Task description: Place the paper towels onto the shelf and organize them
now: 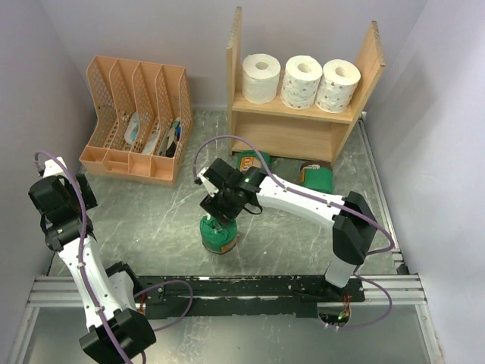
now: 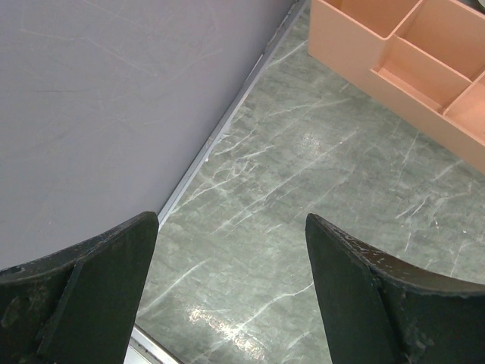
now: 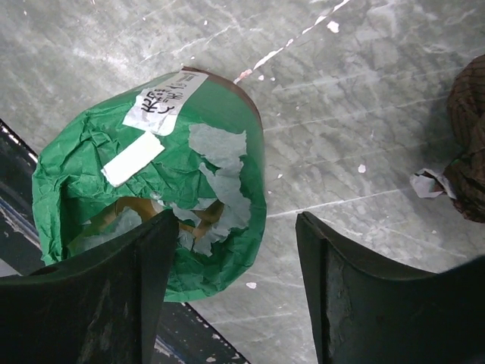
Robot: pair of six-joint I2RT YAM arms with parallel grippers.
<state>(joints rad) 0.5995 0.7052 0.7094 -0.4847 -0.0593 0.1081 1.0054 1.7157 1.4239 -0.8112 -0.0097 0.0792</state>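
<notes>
The wooden shelf (image 1: 362,72) stands at the back, with three white rolls (image 1: 301,81) side by side on its upper board. A green-wrapped roll (image 1: 220,236) stands upright near the front rail; in the right wrist view (image 3: 151,189) its torn wrapping shows white paper and a brown core. My right gripper (image 1: 218,216) is open just above it. In the right wrist view (image 3: 235,288) one finger is over the roll's top and the other over bare table. Two more green rolls (image 1: 252,161) (image 1: 318,179) lie on the table at the shelf's foot. My left gripper (image 2: 231,250) is open and empty by the left wall.
An orange slotted file organizer (image 1: 136,117) (image 2: 402,45) with papers stands at the back left. Grey walls close in the left, back and right. A black rail (image 1: 250,287) runs along the front edge. A brown patterned thing (image 3: 468,144) shows at the right wrist view's edge.
</notes>
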